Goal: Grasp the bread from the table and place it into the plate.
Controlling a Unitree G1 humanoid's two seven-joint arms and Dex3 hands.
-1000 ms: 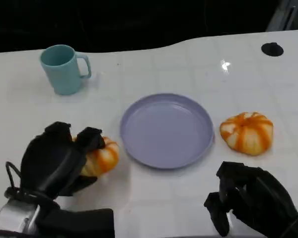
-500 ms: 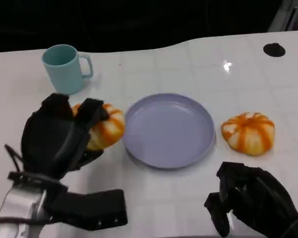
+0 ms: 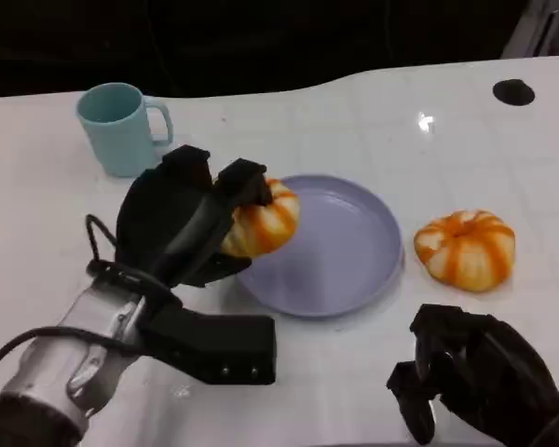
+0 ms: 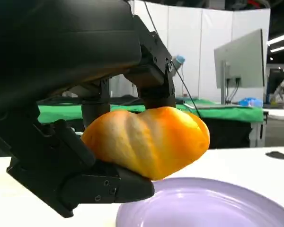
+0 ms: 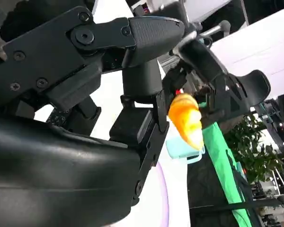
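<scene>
On the white desk (image 3: pixel 354 112), the left hand (image 3: pixel 182 228) holds the bread (image 3: pixel 261 222) in its fingers (image 3: pixel 242 182), lifted over the plate (image 3: pixel 354 251) rim. Release remains. The right hand (image 3: pixel 470 377) rests low, seemingly curled and empty.

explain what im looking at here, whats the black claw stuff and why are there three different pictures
The black shapes are the two hands of a humanoid robot at a white table. One picture looks down from its head; the other two come from cameras at its left and right wrists, so they look tilted and very close.

In the head view the left hand holds an orange and white bread, lifted over the near-left edge of a purple plate. The left wrist view shows that bread above the plate, not yet set down. The right hand holds nothing, its fingers curled in.

Also on the table: a second bread to the right of the plate, and a teal mug at the back left.
</scene>
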